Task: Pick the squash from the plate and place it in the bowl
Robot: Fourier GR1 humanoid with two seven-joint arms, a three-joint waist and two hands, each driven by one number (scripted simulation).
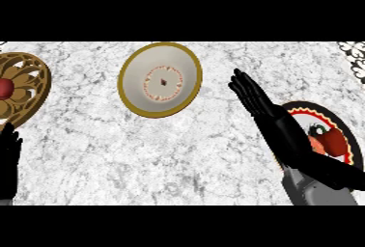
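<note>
I see a marble counter [178, 159]; right of the bowl [160, 79], my right hand [255, 99] hovers, fingers straight, released.

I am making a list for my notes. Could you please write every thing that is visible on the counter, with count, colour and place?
Counter: one, white-grey marble, fills the view.
Bowl: one, cream with gold rim and a reddish ring pattern inside, top centre.
Plate: one, black, red and white rings, right edge, partly hidden behind the right hand.
Squash: one, red with a dark top, on the plate.
Gold dish: one, gold openwork with a red centre, left edge.
Right hand: one, black, fingers straight, above the counter left of the plate.
Left hand: one, black, lower left edge, resting.
</note>
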